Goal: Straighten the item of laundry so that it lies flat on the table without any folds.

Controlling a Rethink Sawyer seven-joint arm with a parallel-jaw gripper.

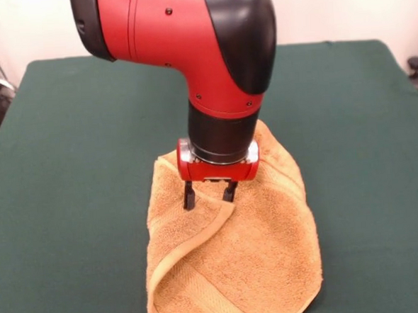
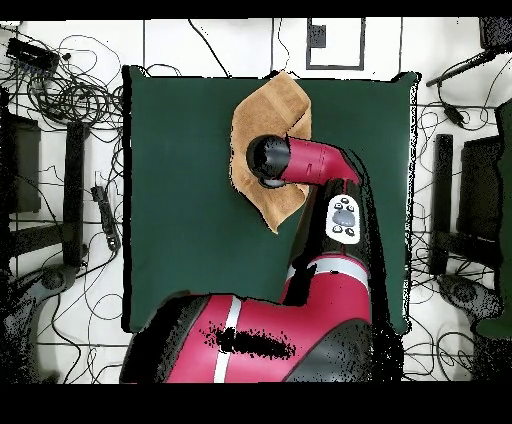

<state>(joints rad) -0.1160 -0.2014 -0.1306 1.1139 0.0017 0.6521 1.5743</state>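
laundry item under inspection: a small golden-orange terry-cloth towel (image 1: pixel 237 261), lying on the dark green cloth-covered surface (image 1: pixel 69 193) toward its near edge in the front view, roughly central left to right. it is not flat: one hemmed edge is folded over and runs diagonally from below the fingers down to the near-left corner, and the outline is uneven. in the overhead view (image 2: pixel 268 140) it reaches the surface's edge furthest from the robot's base.

handling judgement: soft, limp and light; it should drape and drag rather than slide as a piece. the folded hem's free edge looks the best hold.

red and black robot arm (image 1: pixel 187 37) comes down from above, wrist vertical. the gripper (image 1: pixel 210 195) points straight down over the far part of the towel, its black fingers (image 1: pixel 189 197) parted, tips at or just above the fold's top, gripping nothing that can be seen.
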